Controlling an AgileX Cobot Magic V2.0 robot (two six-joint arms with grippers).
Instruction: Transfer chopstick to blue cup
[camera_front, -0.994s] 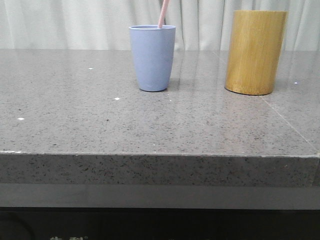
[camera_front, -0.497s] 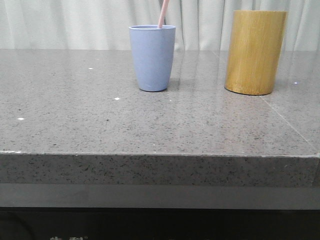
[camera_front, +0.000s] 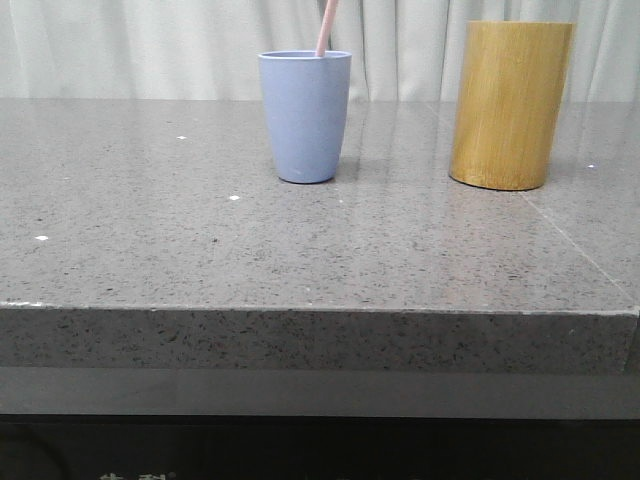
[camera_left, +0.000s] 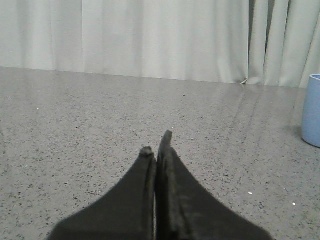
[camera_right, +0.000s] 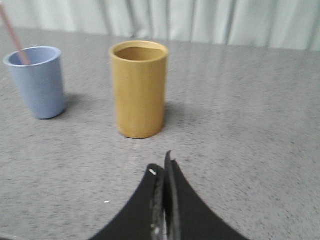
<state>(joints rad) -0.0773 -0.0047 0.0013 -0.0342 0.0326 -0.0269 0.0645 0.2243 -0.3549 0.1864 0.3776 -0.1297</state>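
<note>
Both claws, left gripper (camera_left: 156, 142) and right gripper (camera_right: 161, 167), pinched empty; thin pale pink chopstick (camera_front: 326, 27) leans inside the matte light-blue tapered cup (camera_front: 305, 115), apparently delivered

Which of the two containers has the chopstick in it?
The shorter matte blue cup; the pale pink chopstick sticks out of it. The taller yellow-brown bamboo cylinder looks empty.

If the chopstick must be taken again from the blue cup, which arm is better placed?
Probably right: its shut pincer faces the chopstick in the blue cup; the left pincer sees that cup's edge.
</note>
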